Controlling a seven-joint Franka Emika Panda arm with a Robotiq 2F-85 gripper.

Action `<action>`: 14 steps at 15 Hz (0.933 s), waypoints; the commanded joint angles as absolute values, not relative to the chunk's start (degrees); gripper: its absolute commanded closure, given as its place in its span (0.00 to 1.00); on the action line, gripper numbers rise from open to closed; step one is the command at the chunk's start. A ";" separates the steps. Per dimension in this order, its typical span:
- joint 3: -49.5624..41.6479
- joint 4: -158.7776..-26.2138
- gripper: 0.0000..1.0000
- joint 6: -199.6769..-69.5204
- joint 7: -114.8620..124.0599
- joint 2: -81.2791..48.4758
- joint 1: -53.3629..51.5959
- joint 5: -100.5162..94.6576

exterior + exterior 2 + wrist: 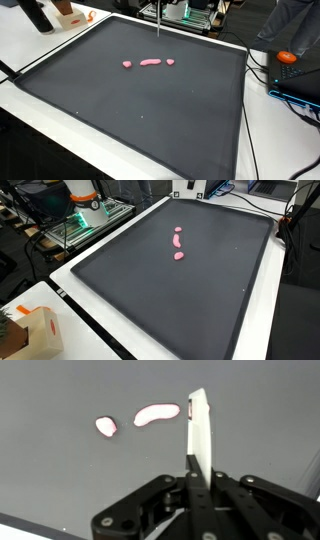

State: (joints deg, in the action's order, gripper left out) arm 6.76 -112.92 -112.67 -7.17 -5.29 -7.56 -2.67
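1. Gripper state. In the wrist view, I read the gripper (196, 482) as closed. Its black linkages converge at the centre line and clamp the lower end of a white strip (197, 430). The strip is flat, narrow, straight-edged and smooth, and it stands out from the jaws towards the top of the view.

2. Work items. Three pink pieces lie in a short row near the middle of the far half of the dark mat (200, 110).
   - In an exterior view, the row reads as a small lump (127, 64), an elongated pink piece (150, 62) and a second small lump (169, 61). They sit close to one another with gaps between them.
   - The pieces look soft-edged and rounded, with a slightly glossy surface.
   - The wrist view shows only two of them clearly: the elongated one, which is bean-shaped, and a small rounded one beside it.

3. Relation of strip to pieces. In the wrist view, the upper part of the strip appears just beside one end of the elongated pink piece. They do not touch, but I cannot tell whether the strip tip rests on the mat.

4. Surroundings. The mat is matte, uniform charcoal and rectangular, with a thin darker border. It lies on a white table (40, 55). A cardboard box (35, 330) stands on the table off one corner of the mat, well apart from the pieces.
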 commanded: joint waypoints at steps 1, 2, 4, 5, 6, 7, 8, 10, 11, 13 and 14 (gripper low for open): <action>6.75 -113.75 0.99 -114.17 -8.08 -6.63 -7.03 -1.77; 6.69 -114.25 0.99 -114.83 -8.49 -7.03 -6.88 -1.57; 6.63 -115.67 0.99 -116.64 -10.21 -7.85 -6.41 -0.47; 6.63 -116.39 0.99 -117.65 -11.17 -8.21 -6.18 -0.09; 6.60 -117.55 0.99 -119.32 -12.25 -8.50 -5.85 0.23; 6.55 -118.48 0.99 -120.78 -13.18 -8.84 -5.52 0.53; 6.54 -119.83 0.99 -122.61 -14.83 -9.00 -5.03 1.33; 6.70 -122.03 0.99 -125.51 -17.19 -9.35 -4.41 2.54; 6.72 -123.06 0.99 -126.80 -17.90 -9.67 -4.27 2.49; 6.74 -124.73 0.99 -129.11 -19.23 -10.33 -3.86 2.98; 6.71 -125.53 0.99 -130.31 -19.47 -10.63 -3.77 2.87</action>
State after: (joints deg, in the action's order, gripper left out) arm 6.54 -122.29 -126.61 -17.02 -10.62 -4.52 1.58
